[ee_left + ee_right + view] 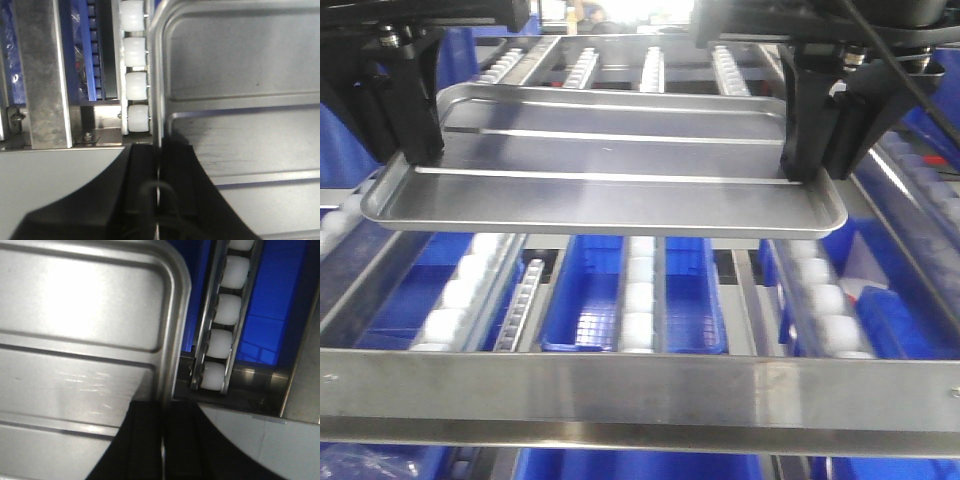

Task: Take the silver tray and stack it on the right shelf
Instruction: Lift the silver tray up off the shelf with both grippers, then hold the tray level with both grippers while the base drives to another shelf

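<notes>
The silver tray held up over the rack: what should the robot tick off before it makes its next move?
1. Left end effector shut on the left rim of the silver tray: ok.
2. Right end effector shut on the tray's right rim: ok.
3. Tray held about level between the two: ok.
4. Tray floor bare, nothing to slide off: ok.
5. Tray raised above the rack, not resting on it: ok.
6. Roller lanes under the tray free of obstacles: cannot tell, the tray hides part of them.
</notes>
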Controlling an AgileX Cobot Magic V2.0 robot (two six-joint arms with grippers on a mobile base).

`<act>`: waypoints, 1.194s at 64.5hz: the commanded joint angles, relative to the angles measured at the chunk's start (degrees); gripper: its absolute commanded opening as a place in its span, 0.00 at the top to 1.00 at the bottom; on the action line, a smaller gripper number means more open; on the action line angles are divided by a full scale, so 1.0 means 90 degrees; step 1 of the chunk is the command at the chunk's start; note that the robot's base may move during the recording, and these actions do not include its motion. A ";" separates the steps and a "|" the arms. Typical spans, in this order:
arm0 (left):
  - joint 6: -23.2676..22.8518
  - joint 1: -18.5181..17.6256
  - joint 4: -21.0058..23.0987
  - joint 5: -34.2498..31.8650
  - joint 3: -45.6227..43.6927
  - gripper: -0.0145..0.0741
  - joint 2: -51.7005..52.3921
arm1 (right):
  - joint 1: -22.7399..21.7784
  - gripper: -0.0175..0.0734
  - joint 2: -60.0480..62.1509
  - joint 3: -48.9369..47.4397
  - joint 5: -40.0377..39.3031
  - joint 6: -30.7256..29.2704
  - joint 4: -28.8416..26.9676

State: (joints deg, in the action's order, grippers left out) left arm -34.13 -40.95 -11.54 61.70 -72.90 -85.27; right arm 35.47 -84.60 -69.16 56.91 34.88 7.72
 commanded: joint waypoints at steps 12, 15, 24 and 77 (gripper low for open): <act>0.0106 -0.0102 -0.0066 -0.0072 -0.0192 0.94 0.0222 | 0.0008 0.75 0.0282 -0.0176 -0.0295 -0.0138 0.0158; 0.0106 -0.0102 -0.0066 -0.0072 -0.0192 0.94 0.0222 | 0.0004 0.75 0.0282 -0.0176 -0.0295 -0.0138 0.0158; 0.0106 -0.0102 -0.0066 -0.0072 -0.0192 0.94 0.0222 | 0.0004 0.75 0.0282 -0.0176 -0.0295 -0.0138 0.0158; 0.0106 -0.0102 -0.0066 -0.0072 -0.0192 0.94 0.0222 | 0.0004 0.75 0.0282 -0.0176 -0.0295 -0.0138 0.0158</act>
State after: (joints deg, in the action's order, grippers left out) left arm -34.13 -40.95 -11.54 61.73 -72.90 -85.27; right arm 35.47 -84.60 -69.16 56.91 34.88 7.72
